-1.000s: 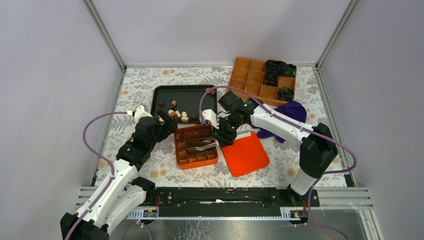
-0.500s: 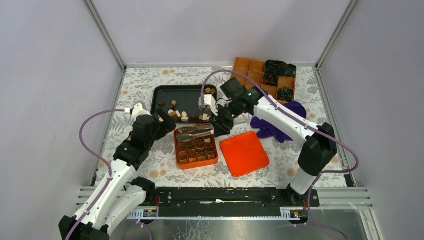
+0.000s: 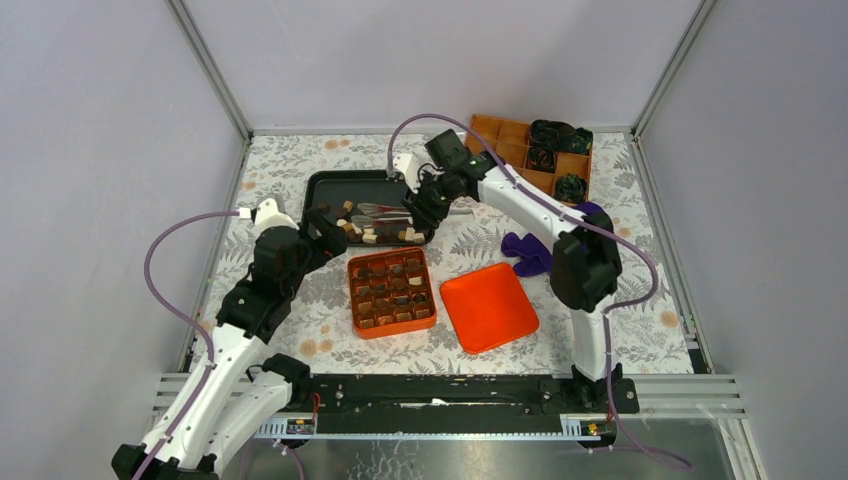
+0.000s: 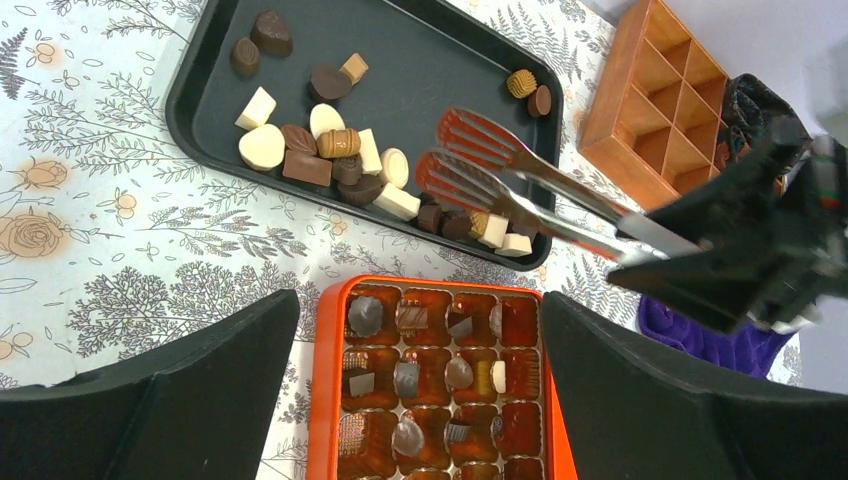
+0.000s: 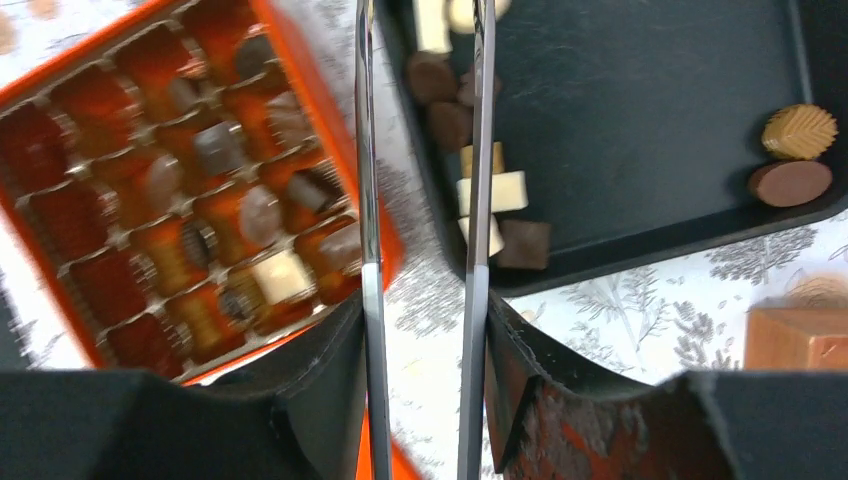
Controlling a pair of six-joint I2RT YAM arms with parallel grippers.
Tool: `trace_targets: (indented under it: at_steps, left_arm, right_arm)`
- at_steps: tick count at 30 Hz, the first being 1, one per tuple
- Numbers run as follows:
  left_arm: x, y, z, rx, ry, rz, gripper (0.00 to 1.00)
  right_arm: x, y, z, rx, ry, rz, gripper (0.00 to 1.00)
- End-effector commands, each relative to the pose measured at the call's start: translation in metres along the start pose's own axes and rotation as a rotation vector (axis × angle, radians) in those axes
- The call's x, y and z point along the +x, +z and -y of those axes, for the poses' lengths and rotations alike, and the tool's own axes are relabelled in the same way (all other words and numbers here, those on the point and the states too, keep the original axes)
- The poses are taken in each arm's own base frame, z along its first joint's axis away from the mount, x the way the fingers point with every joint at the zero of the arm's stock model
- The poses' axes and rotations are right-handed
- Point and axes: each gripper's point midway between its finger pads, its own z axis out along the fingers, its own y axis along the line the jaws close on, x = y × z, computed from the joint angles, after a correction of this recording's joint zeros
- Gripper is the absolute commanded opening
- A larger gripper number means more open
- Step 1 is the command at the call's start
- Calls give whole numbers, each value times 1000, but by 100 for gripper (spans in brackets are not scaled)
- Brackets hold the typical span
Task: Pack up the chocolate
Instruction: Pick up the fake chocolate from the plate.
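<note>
Chocolate pieces (image 4: 300, 165), brown and cream, are lying loose on the black rectangular tray (image 4: 440, 50), beside the metal tongs (image 4: 540, 195) the right gripper (image 5: 420, 340) is clamping. The left gripper (image 4: 420, 400) is gaping wide and empty near the tray; its camera is showing the tong tips, apart.

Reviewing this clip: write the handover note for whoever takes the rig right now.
Left gripper: open, empty, hovering by the far-left corner of the box.
Right gripper: shut on tongs, whose tips are apart and look empty over the tray.
Things: loose chocolates on the tray, more in the box cells; lid lies flat to the right of the box.
Done: most cells hold a piece.
Left: fill the few empty-looking cells from the tray, then probably fit the lid.
</note>
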Motion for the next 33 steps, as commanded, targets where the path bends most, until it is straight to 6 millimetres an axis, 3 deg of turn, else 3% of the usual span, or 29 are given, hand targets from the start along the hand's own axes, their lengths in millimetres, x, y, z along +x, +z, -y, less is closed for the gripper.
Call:
trace_targets:
  at_steps: [1, 11, 33]
  left_arm:
    - [-10, -4, -4, -19, -1, 42, 99]
    - [-14, -8, -9, -50, 5, 49, 99]
    - [-14, -4, -10, -65, 19, 37, 99]
  right_arm:
    - [-29, 14, 43, 139, -24, 53, 47]
    - [-37, 59, 77, 164, 13, 60, 46]
    - [-37, 103, 85, 137, 40, 86, 48]
